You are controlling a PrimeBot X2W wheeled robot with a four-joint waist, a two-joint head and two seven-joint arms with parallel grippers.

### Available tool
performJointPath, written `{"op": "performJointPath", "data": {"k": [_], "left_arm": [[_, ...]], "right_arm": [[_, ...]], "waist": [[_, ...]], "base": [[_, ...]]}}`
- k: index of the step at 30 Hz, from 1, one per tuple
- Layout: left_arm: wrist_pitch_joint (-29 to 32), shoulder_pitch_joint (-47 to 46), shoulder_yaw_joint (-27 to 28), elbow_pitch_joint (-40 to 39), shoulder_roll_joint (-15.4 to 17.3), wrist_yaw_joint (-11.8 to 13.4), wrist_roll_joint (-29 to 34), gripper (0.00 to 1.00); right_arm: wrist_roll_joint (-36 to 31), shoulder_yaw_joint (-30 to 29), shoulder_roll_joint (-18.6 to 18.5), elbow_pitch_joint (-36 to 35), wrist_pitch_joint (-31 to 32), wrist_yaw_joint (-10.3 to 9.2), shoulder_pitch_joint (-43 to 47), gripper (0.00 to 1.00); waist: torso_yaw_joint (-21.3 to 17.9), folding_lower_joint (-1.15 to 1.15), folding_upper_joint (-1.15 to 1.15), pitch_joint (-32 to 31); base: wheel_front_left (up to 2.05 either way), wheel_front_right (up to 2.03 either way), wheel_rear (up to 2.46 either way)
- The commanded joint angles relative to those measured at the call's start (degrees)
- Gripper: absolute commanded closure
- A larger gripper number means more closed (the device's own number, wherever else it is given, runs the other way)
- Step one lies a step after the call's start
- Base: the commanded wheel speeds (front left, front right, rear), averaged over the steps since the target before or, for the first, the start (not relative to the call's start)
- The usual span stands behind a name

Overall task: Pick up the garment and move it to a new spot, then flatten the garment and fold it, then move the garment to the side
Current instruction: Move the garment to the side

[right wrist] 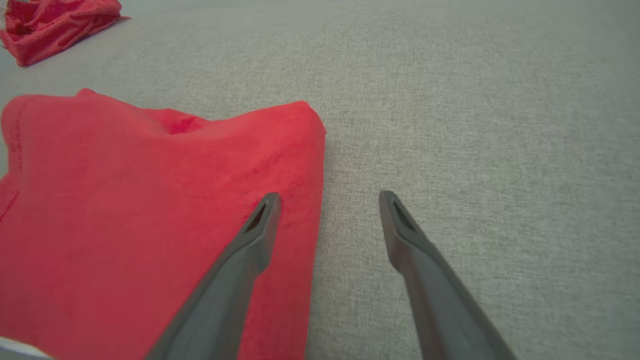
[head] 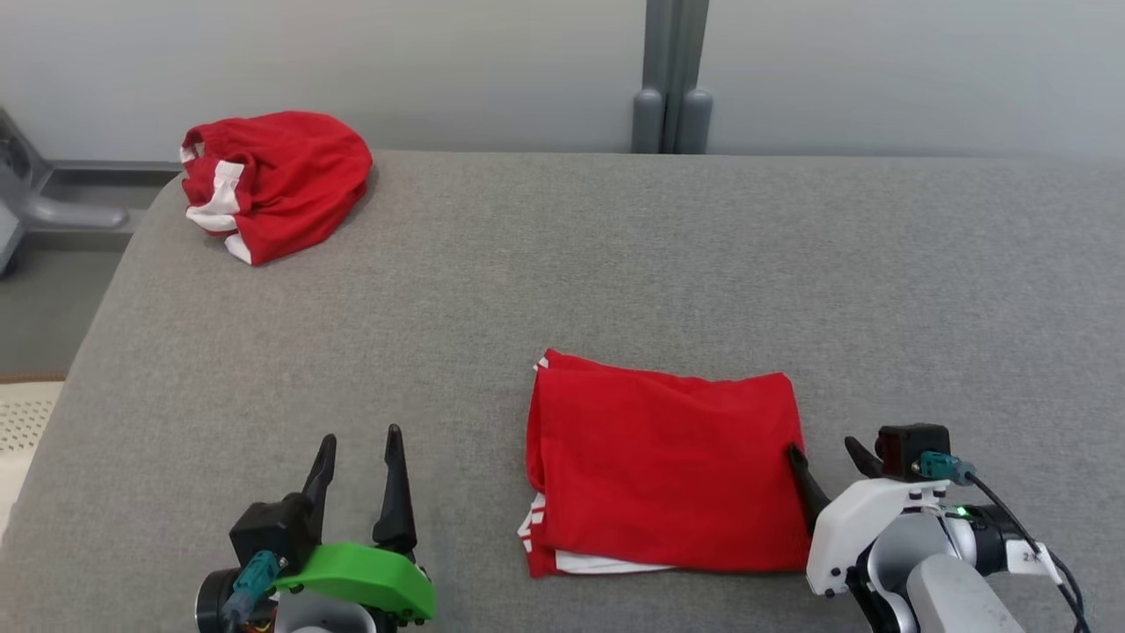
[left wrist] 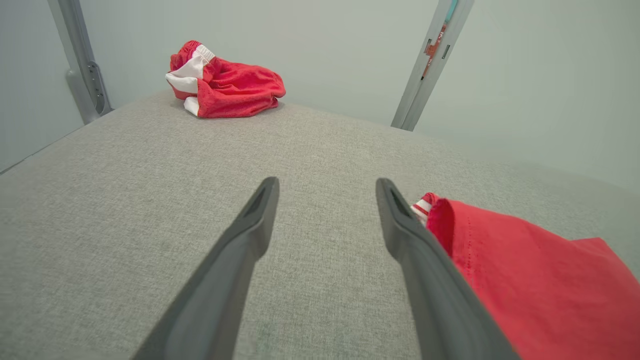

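Note:
A red garment with white trim (head: pixel 664 475) lies folded into a rough rectangle on the grey surface, near the front and right of centre. My right gripper (head: pixel 826 453) is open at the garment's right edge: in the right wrist view one finger (right wrist: pixel 255 235) hangs over the red cloth (right wrist: pixel 125 215) and the other over bare grey fabric. My left gripper (head: pixel 360 440) stands open to the left of the garment, holding nothing. The left wrist view shows the folded garment's corner (left wrist: pixel 525 280) just beyond its right finger.
A second red and white garment (head: pixel 272 180) lies bunched at the far left corner of the grey padded surface (head: pixel 615 264). Behind it stand a pale wall and a grey post (head: pixel 672 79). The surface's left edge drops to the floor.

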Motion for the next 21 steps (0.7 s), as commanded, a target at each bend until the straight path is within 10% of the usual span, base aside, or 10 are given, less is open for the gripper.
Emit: {"op": "performJointPath", "data": {"k": [1, 7, 8, 9, 12, 21], "left_arm": [[-0.01, -0.58, 0.16, 0.25, -0.02, 0.28, 0.03, 0.0], [-0.01, -1.05, 1.02, 0.02, -0.47, -0.03, 0.04, 0.0], [-0.01, -1.08, 1.25, 0.04, -0.56, 0.05, 0.17, 0.0], [0.0, -1.13, 1.43, 0.04, -0.63, 0.1, 0.35, 0.0], [-0.01, -1.23, 1.79, -0.17, -0.79, -0.12, 0.66, 0.0], [-0.01, -4.18, 0.06, -0.98, -1.67, -1.02, 2.17, 0.0]], "right_arm": [[-0.71, -0.2, -0.11, 1.53, 0.97, -0.05, -1.46, 0.0], [1.88, 1.34, -0.14, 7.27, 4.55, -0.05, -5.25, 0.0], [1.91, 1.37, -0.14, 8.26, 5.25, -0.05, -5.84, 0.14], [1.91, 1.55, -0.11, 9.16, 5.82, -0.05, -6.27, 0.56], [2.12, 1.6, -0.18, 10.6, 5.89, -0.05, -7.57, 0.97], [-0.77, -1.93, -2.98, 8.86, 0.89, -0.07, -13.11, 1.0]], "waist": [[2.49, 0.0, 0.0, 1.97], [5.02, 0.0, 0.0, 3.48], [5.18, 0.0, 0.0, 3.65], [5.27, 0.0, 0.0, 3.79], [4.99, 0.0, 0.0, 4.27], [-3.19, 0.0, 0.0, 7.93]], "base": [[0.0, 0.0, 0.0], [0.0, 0.0, 0.0], [0.0, 0.0, 0.0], [0.0, 0.0, 0.0], [0.0, 0.0, 0.0], [0.0, 0.0, 0.0]]}}
